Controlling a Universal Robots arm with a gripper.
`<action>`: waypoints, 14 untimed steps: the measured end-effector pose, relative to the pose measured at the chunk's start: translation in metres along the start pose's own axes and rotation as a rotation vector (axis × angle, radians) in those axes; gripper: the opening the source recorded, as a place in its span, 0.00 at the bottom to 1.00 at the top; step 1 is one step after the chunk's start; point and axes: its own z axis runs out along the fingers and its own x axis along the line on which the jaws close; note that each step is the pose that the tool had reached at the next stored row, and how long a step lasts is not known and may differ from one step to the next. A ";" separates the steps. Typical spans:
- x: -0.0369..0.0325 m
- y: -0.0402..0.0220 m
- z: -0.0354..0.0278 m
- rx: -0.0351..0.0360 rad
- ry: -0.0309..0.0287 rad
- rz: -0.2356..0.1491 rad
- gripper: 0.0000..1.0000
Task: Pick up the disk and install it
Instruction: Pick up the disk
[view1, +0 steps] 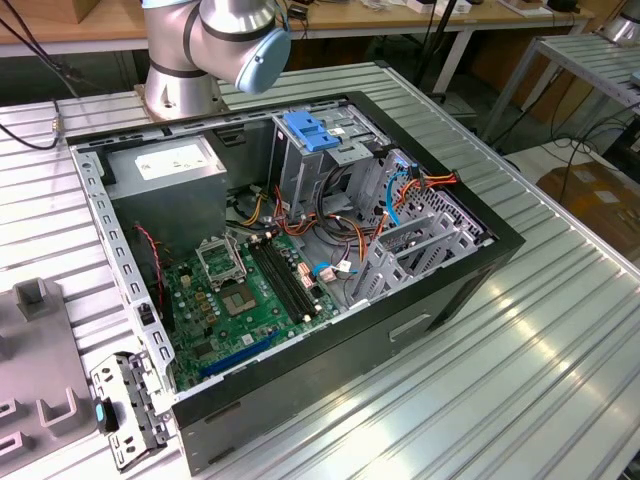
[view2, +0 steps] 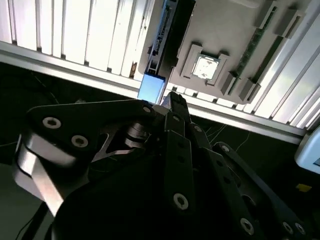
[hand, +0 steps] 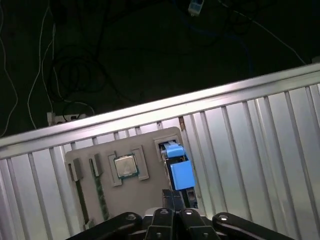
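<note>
both wrist views look down — same tray (hand: 145, 192)

Ribbed metal table (view1: 520, 380) is being occupied by open PC case (view1: 400, 330), grey tray (view1: 40, 370), loose bracket (view1: 125, 405) and arm base (view1: 180, 90).

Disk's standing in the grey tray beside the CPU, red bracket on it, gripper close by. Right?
Not quite. The first wrist view shows the bracket is bright blue, not red. The rest holds: the disk stands in the grey tray beside the CPU, with the gripper close by.
</note>
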 end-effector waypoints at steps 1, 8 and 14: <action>0.0000 0.0000 0.0005 0.0032 -0.0006 -0.015 0.11; -0.0004 0.0002 0.0069 0.0137 -0.0022 -0.103 0.54; -0.0085 0.0026 0.0199 0.0149 -0.0021 -0.178 0.60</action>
